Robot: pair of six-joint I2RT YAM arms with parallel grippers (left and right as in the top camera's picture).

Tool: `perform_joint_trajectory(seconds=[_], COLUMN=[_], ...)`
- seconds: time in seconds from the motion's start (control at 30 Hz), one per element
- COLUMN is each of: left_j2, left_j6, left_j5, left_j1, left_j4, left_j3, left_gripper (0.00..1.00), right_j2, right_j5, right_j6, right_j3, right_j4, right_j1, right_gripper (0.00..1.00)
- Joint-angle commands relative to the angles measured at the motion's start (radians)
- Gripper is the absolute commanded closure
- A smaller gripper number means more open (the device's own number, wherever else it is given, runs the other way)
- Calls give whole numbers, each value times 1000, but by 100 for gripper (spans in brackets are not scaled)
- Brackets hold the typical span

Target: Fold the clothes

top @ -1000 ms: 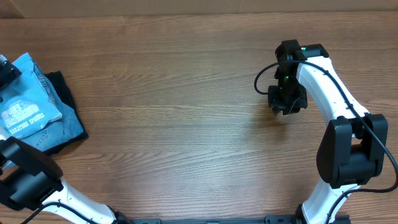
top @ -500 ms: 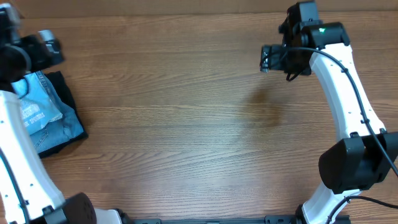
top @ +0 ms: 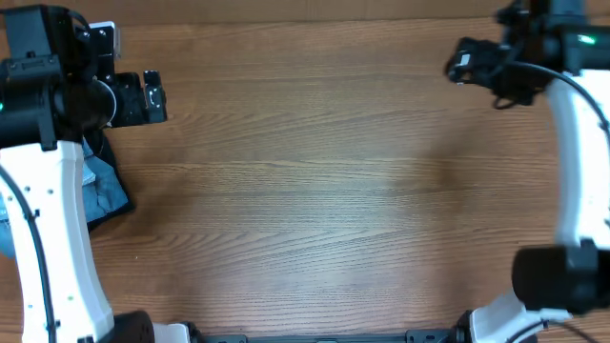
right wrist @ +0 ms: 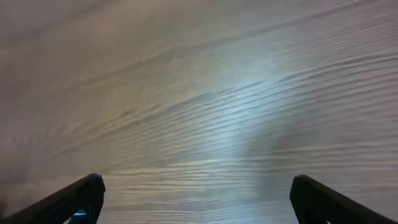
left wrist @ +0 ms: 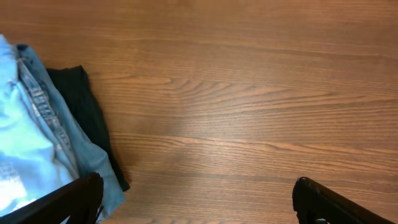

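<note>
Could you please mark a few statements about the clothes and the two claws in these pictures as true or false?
1. The left claw and right claw are both open and empty. True.
2. The right claw hovers over the clothes. False: only bare table lies beneath it.
3. The black garment peeks out beside the jeans. True.
4. The T-shirt lies spread in the table's middle. False: it sits atop the jeans at the left side.

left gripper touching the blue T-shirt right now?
Apart. In the overhead view the left gripper is open over bare table, with wood visible between it and the pile holding the T-shirt.
</note>
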Motion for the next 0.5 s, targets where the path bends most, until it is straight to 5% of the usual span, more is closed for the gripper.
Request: perform_joint_trajectory(seconds=[0.0, 0.27, 0.47], left_j2=[-196, -774, -975], left_j6=[40, 34, 35], left_j5=[13, 0, 7], left_j1=[-7, -6, -6], left_j4=[37, 230, 154], left_j3=[-77, -661, -887], left_gripper=[0, 0, 0], right_j2=[-214, -761, -1032], right_j5=[-18, -10, 27], right_j6=[-3, -7, -3], right_j3=[-82, -740, -986], right_j4=[32, 305, 227], right_j1=[-18, -17, -17], right_gripper=[0, 0, 0])
